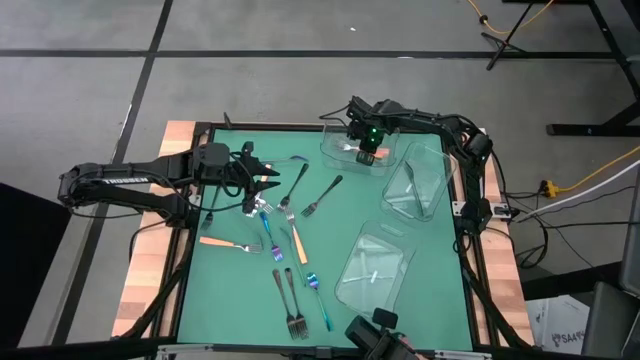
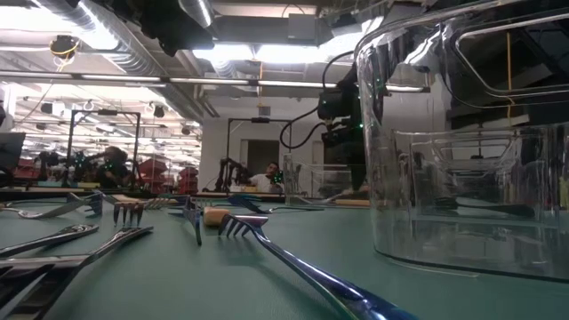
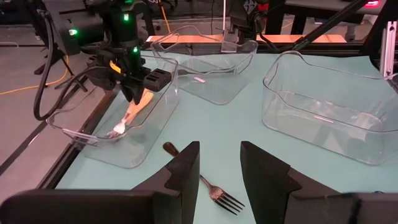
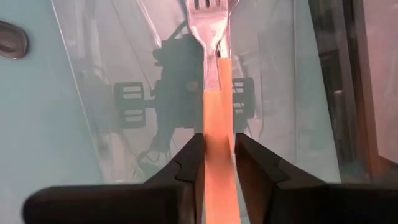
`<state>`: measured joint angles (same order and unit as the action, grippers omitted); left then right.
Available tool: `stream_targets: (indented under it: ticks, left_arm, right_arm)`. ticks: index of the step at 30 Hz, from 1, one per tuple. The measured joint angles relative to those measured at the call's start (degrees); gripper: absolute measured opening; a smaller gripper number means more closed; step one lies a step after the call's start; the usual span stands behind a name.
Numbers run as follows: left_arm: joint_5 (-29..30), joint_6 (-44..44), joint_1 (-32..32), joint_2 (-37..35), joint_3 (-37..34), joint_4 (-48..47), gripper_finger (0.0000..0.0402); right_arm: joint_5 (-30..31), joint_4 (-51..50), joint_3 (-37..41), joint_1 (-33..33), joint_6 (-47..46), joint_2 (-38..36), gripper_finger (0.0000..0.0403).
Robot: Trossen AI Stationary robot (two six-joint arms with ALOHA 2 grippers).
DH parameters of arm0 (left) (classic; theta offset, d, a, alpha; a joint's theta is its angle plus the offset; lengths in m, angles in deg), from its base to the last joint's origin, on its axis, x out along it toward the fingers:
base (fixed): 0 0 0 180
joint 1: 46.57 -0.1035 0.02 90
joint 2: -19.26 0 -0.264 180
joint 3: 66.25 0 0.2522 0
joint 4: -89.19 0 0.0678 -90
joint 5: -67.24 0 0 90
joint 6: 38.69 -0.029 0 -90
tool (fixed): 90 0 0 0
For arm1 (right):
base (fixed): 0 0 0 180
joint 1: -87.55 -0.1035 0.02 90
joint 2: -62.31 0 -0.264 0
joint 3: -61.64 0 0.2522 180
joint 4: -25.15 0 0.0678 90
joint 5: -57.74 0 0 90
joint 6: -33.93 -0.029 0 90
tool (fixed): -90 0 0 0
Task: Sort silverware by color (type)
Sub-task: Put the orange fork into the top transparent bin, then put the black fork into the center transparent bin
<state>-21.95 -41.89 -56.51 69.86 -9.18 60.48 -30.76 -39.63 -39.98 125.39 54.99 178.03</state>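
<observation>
My right gripper (image 1: 366, 150) reaches down into the far clear tray (image 1: 335, 150) and is shut on an orange-handled fork (image 3: 132, 115) with a silver head. My left gripper (image 3: 219, 165) hovers open at the table's left middle, above a dark fork (image 3: 208, 186) that lies flat on the green mat. Several more forks lie flat on the mat: dark ones (image 1: 293, 187), orange-handled ones (image 1: 230, 243) and blue ones (image 1: 270, 235). My right gripper pinches the fork's orange handle (image 4: 217, 146) between its two fingers, which come from above and point down. The handle runs on past the fingertips, along them. The fork slants down, with its silver head (image 3: 117, 130) on the tray's floor.
Two more clear trays stand on the mat, one at the right edge (image 1: 420, 180) and one at the near right (image 1: 375, 270). A black rim (image 1: 150, 270) frames the mat. Bare mat lies in the middle, between the forks and the trays.
</observation>
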Motion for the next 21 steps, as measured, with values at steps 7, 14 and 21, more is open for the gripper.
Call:
stream_targets:
  ticks: [7,14,21]
  left_arm:
    - [0.0,0.0,0.0,0.0,0.0,0.0,0.0110]
    - [0.0,0.0,0.0,0.0,0.0,0.0,0.0110]
    - [0.0,0.0,0.0,0.0,0.0,0.0,0.0110]
  right_arm:
    - [0.0,0.0,0.0,0.0,0.0,0.0,0.0096]
    - [0.0,-0.2,0.0,0.0,0.0,0.0,0.0096]
    - [0.6,-7.6,-4.4,0.0,0.0,0.0,0.0097]
